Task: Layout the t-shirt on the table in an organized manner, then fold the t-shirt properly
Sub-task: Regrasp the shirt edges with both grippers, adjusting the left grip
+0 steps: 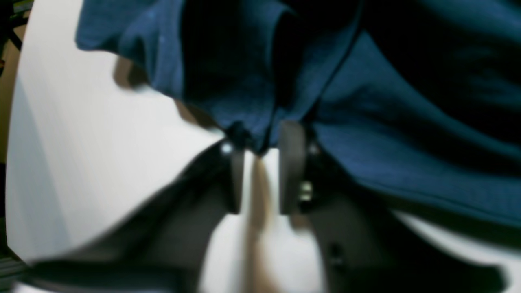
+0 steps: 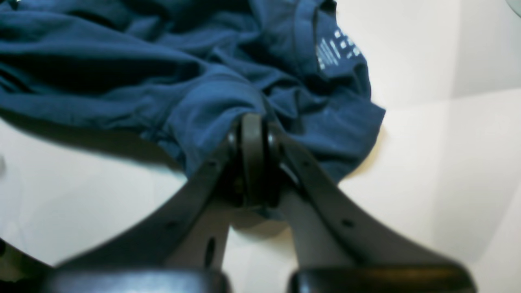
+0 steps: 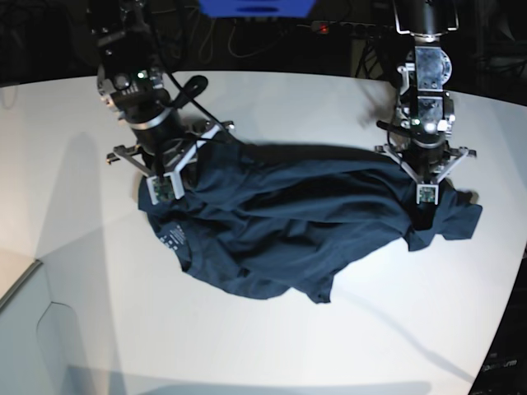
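Note:
The dark navy t-shirt [image 3: 280, 222] lies crumpled on the white table [image 3: 82, 271], stretched between my two arms. In the base view my right gripper [image 3: 165, 196] sits at the shirt's left end near the collar, whose white printed label [image 2: 338, 49] faces up. In the right wrist view its fingers [image 2: 252, 122] are pressed together, with cloth bunched around the tips. My left gripper [image 3: 423, 216] is at the shirt's right end by a sleeve. The left wrist view is blurred: my left gripper [image 1: 262, 148] has a fold of t-shirt [image 1: 386, 134] between its nearly closed tips.
The table's curved edge [image 3: 502, 313] runs down the right side. Behind the table is a dark area with cables and a blue object [image 3: 255, 6]. A pale panel edge [image 3: 16, 284] shows at the lower left.

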